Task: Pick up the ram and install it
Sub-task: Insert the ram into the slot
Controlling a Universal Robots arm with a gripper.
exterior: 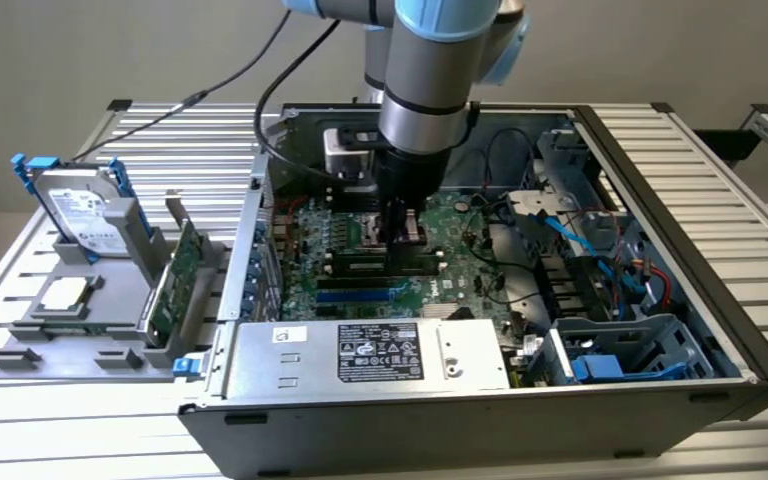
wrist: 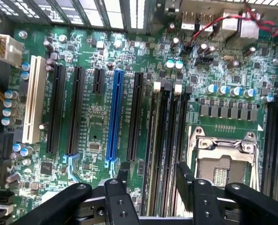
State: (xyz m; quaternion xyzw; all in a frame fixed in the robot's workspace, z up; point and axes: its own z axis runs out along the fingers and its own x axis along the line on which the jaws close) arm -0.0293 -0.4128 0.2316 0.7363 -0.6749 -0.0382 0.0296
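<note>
Gripper [wrist: 153, 180] open above ram [wrist: 154, 154] in motherboard [wrist: 96, 117] slot, "DELL" legible on the board

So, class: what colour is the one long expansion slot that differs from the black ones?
Blue slot, clearest in the wrist view.

Exterior view set high and back, angled down over the open computer case [exterior: 491, 300], wrist view held close above the motherboard [wrist: 96, 122], motherboard shared by both.
</note>
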